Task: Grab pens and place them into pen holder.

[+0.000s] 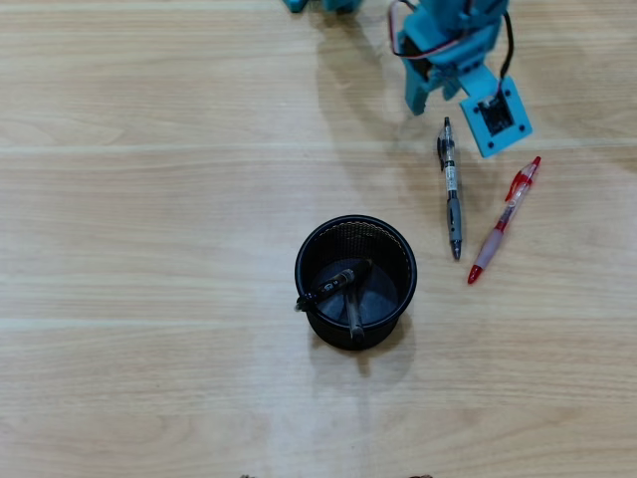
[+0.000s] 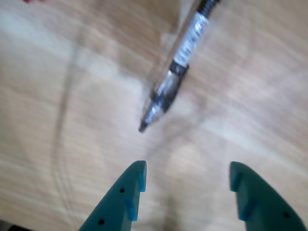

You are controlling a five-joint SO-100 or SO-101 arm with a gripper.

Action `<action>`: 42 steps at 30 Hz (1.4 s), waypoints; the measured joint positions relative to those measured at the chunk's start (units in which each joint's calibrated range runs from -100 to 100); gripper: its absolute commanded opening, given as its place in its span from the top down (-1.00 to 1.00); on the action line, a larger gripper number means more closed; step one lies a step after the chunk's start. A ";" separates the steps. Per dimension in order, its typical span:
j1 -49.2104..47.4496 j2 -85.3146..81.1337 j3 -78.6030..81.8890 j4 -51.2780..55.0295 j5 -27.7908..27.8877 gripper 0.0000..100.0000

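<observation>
Black pen (image 1: 452, 189): clear barrel with a printed label, black grip and clip. It lay flat on the table (image 1: 149, 199), running nearly straight up and down the overhead view, tip toward the bottom, clip end just below the gripper (image 1: 458, 105). In the wrist view it appeared blurred (image 2: 175, 72), set diagonally, one end pointing down toward the gap between the fingers.

Red pen (image 1: 504, 220): clear barrel with red grip, tip and clip. It lay flat just right of the black pen in the overhead view, slanted, upper end leaning away to the right, lower tip closer to the black pen. The two did not touch.

Holder (image 1: 355, 282): round black mesh cup, upright, near the middle of the table, below and left of both pens and apart from them. Two dark pens (image 1: 338, 284) already lay inside, leaning across each other; finer detail could not be made out.

Gripper: teal plastic, two fingers (image 2: 127, 197) partly open in the wrist view, with bare wood between them. It held nothing and touched nothing visible.

Arm (image 1: 448, 40): teal, entered from the top edge of the overhead view, right of centre, reaching toward the upper end of the black pen. Dark cables ran along it. The gripper hung over the table just above the pen's clip end.

Table: pale wood-grain planks.
</observation>
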 measured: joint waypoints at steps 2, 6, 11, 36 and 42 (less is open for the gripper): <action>-1.44 3.64 0.00 -8.61 -1.15 0.48; -2.53 8.38 0.18 -19.55 -1.51 0.48; -1.86 12.44 2.66 -21.96 -1.51 0.48; 7.94 4.74 3.10 -22.48 -4.23 0.97; 13.76 -4.40 -2.04 -37.64 2.61 0.97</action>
